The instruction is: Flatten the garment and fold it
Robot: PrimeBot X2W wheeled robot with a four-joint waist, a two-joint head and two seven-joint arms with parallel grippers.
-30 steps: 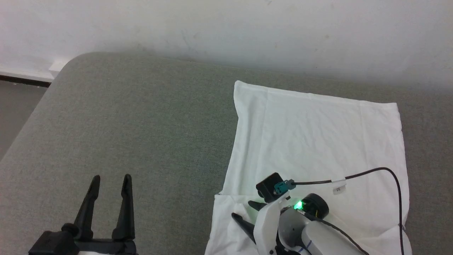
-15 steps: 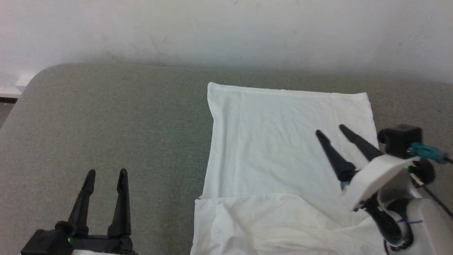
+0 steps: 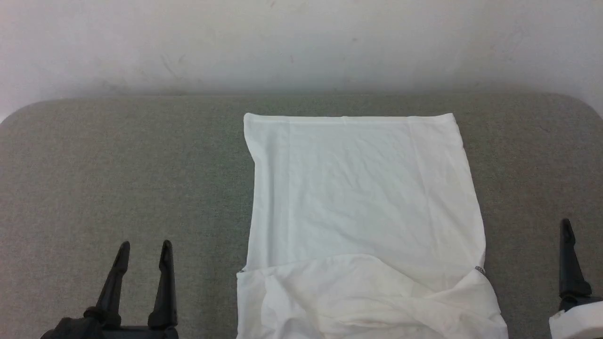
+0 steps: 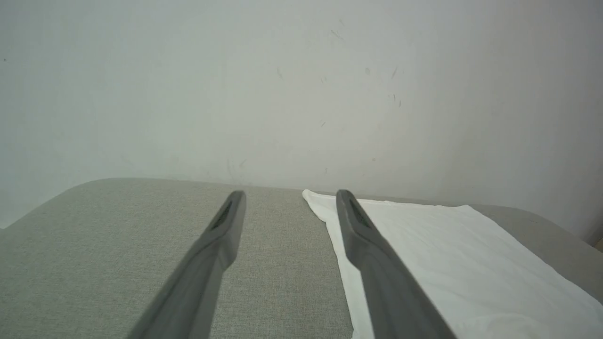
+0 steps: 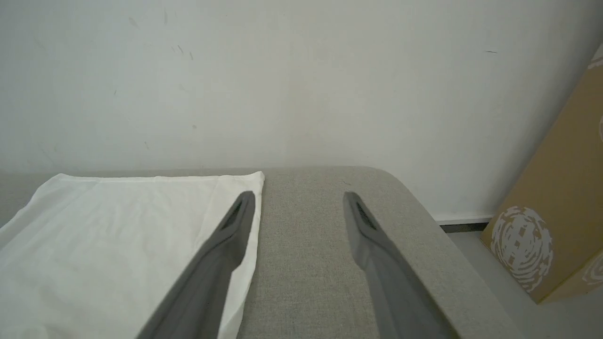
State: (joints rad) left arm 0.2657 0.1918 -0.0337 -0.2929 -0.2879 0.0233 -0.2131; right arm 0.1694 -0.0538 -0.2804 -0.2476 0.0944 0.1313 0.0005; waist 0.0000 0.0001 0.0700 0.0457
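White garment (image 3: 362, 197) lies on grey fabric-topped desk (image 3: 118, 169), far part spread flat as a rectangle with a straight far hem. Near end is a rumpled layer (image 3: 358, 296) doubled over on top of the flat part, creased and uneven. Small grey stitched bit (image 3: 479, 270) shows at garment's right edge, where that layer starts.

Left gripper (image 3: 145, 245) is off garment's left side, level with its near end and apart from the cloth, over bare desk. Fingers point toward garment's far end. Jaws spread wide, nothing between them, nothing held. In the left wrist view the fingers run high and nearly level along garment's left edge.

Right gripper (image 5: 298, 195) is off garment's right side, also level with the near end. One dark finger (image 3: 570, 263) and a bit of pale wrist show in the head view, clear of the cloth. Jaws wide apart, empty, desk showing between them. Fingers point the same way as the left ones, along garment's right edge.

White scuffed wall (image 3: 301, 42) stands just beyond garment's far hem. Brown cardboard box (image 5: 556, 226) with white round prints stands on the floor, further right of garment, past the desk's rounded corner.
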